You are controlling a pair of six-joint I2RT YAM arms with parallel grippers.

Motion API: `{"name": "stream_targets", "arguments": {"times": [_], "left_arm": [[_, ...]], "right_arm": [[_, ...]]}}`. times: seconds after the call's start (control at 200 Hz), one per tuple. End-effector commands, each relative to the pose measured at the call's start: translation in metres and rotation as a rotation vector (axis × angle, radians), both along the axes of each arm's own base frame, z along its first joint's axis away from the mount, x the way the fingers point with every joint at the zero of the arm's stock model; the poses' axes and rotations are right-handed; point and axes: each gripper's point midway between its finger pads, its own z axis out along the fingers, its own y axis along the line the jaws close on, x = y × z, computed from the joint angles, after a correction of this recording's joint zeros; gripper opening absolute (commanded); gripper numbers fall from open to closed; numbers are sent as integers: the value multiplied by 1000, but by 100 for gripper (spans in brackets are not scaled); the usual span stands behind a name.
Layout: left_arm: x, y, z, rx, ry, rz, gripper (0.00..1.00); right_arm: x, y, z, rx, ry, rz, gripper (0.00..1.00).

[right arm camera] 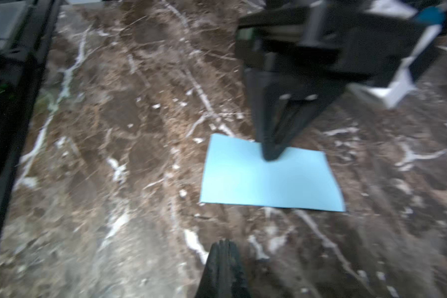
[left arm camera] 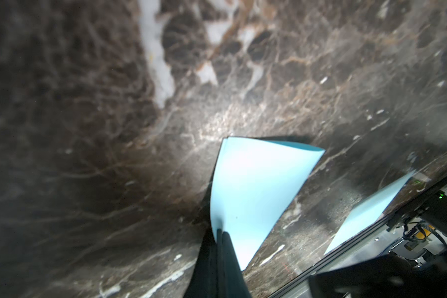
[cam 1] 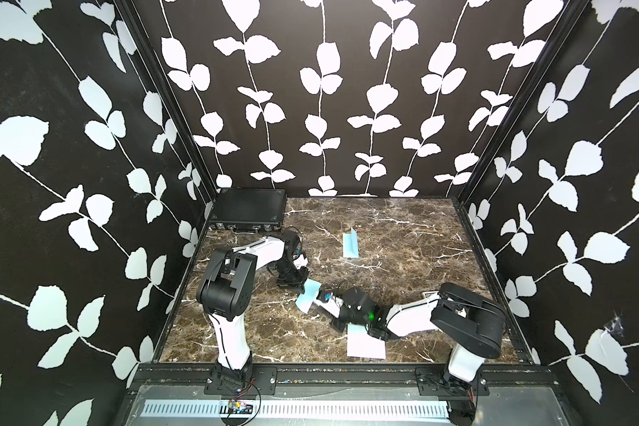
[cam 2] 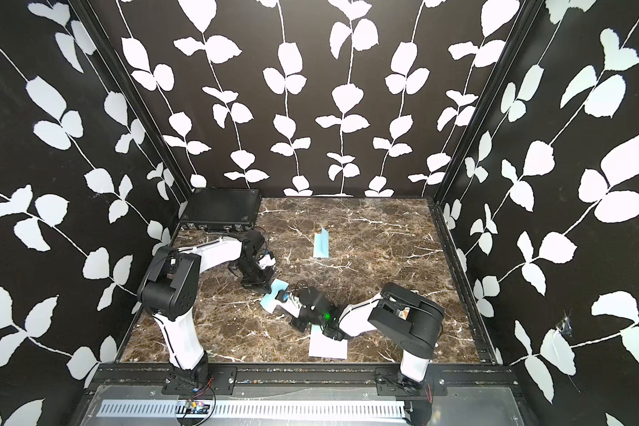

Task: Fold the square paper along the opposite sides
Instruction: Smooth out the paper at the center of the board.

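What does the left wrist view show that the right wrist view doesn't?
Left wrist only: a second light blue sheet apart from the folded paper, and that paper's doubled edge. Right wrist only: the left gripper seen from outside, shut, tip on the paper; the right gripper, shut and empty. Both: the folded paper on the marble table.

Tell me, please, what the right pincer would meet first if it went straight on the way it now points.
Likely the near edge of the folded blue paper, whose far edge the left pincer touches; depth is unclear, perhaps the table first.
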Motion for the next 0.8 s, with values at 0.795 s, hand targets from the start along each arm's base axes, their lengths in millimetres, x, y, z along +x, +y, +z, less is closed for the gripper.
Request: {"name": "stream_targets", "arguments": {"times": [0.795], "left_arm": [[1, 4, 1, 25, -16, 7, 0]], "right_arm": [[61, -29, -95, -313, -25, -147, 0]]}}
